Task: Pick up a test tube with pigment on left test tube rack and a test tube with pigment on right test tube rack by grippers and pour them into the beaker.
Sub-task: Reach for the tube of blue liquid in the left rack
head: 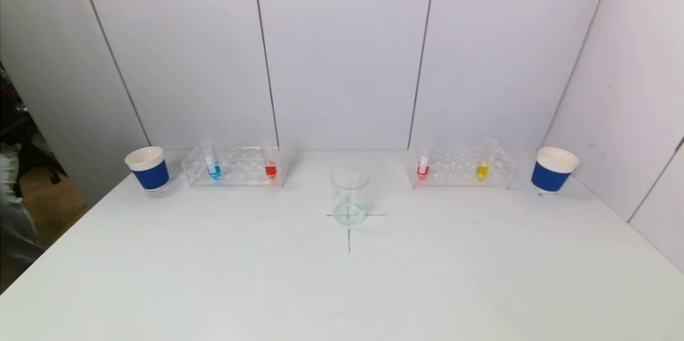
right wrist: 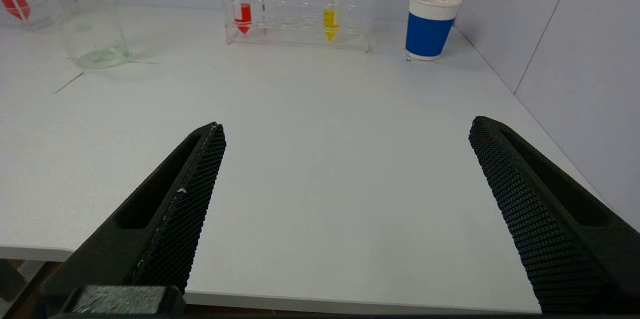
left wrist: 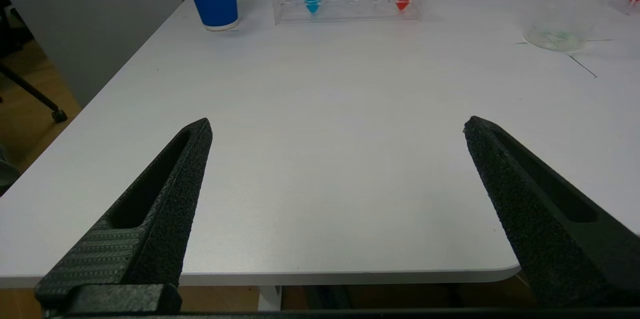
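white table (head: 214, 277) boxed in by pale panel walls, nothing on it moved yet. left to right in head view: blue paper cup (head: 148, 168) at about 9 o'clock from the beaker, then left test tube rack (head: 233, 167) holding a blue tube (head: 212, 162) and a red tube (head: 270, 163), both upright in their slots. beaker (head: 349, 196) sits at centre on a marked cross, only a faint greenish trace at the bottom, no poured pigment. right test tube rack (head: 462, 167) toward 3 o'clock holds a red tube (head: 424, 162) and a yellow tube (head: 483, 164), upright. second blue cup (head: 553, 170) at far right. left gripper (left wrist: 335, 126) hangs at the near table edge, jaws spread wide, holding nothing, rack well ahead at 12 o'clock. right gripper (right wrist: 345, 129) same: near edge, jaws wide apart, empty. neither arm shows in head view. progress looks like zero: both picks and both pours still to do.
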### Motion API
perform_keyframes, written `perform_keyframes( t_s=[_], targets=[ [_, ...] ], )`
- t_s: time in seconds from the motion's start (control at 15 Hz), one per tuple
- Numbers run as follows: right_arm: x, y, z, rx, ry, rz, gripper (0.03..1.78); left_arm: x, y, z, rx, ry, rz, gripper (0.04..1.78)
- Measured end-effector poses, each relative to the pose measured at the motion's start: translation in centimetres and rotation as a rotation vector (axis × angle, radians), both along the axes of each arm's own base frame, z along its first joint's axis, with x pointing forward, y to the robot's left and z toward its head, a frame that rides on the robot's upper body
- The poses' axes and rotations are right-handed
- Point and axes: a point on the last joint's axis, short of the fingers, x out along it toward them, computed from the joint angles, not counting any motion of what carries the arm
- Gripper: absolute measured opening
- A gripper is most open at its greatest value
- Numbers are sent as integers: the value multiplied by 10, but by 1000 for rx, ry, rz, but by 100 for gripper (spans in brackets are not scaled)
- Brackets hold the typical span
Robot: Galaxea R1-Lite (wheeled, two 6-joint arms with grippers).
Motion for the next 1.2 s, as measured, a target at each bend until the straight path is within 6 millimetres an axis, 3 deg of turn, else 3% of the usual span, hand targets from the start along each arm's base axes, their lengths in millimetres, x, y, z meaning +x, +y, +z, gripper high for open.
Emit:
perform_keyframes(
  t_s=[1.2],
  targets=[
    [0, 0, 0, 0, 0, 0, 177, 0, 0, 0, 33, 2, -3, 176]
  ],
)
